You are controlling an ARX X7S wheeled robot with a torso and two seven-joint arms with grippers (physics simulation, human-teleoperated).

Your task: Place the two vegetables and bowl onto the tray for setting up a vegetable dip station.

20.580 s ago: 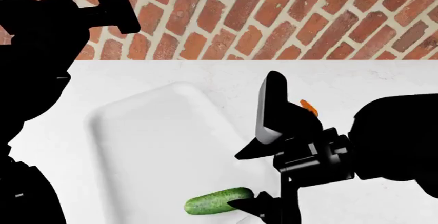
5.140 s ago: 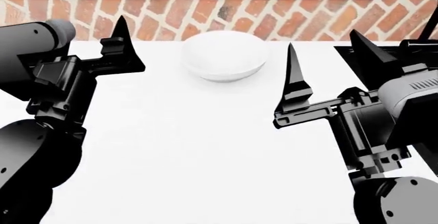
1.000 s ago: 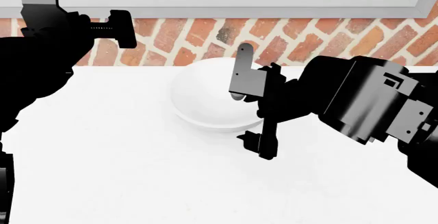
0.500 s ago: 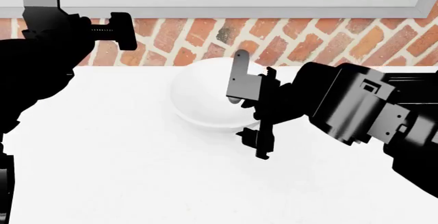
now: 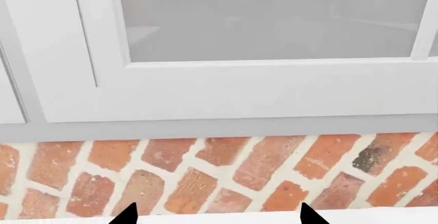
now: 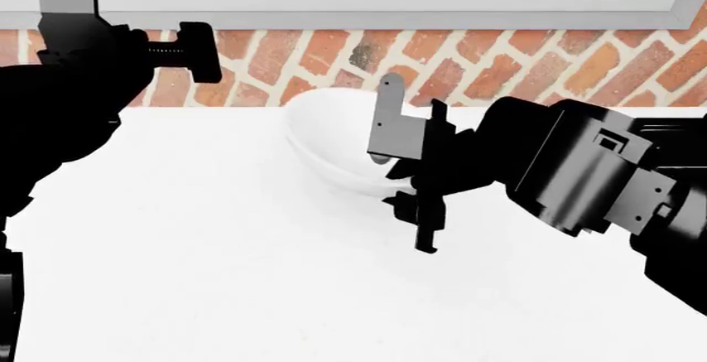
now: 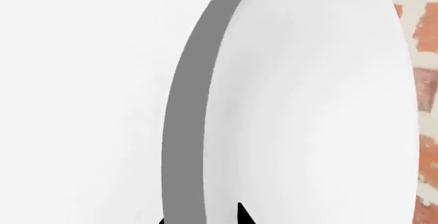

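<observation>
Head view: the bowl (image 6: 337, 142) sits on the table (image 6: 221, 279) at about 12 o'clock from the robot, toward the far edge, tilted so its near-right side is raised. Behind the table, at 12 o'clock, stands the brick wall (image 6: 508, 60), with a window frame (image 6: 420, 2) above it.

The right gripper (image 6: 400, 167) is at 1 o'clock, at the bowl's right rim: one finger inside the bowl, the other outside and below the rim. The right wrist view confirms the rim (image 7: 188, 131) running between the fingers.

The left gripper (image 6: 188, 47) is at 10 o'clock, raised, well apart from the bowl, in front of the wall.
</observation>
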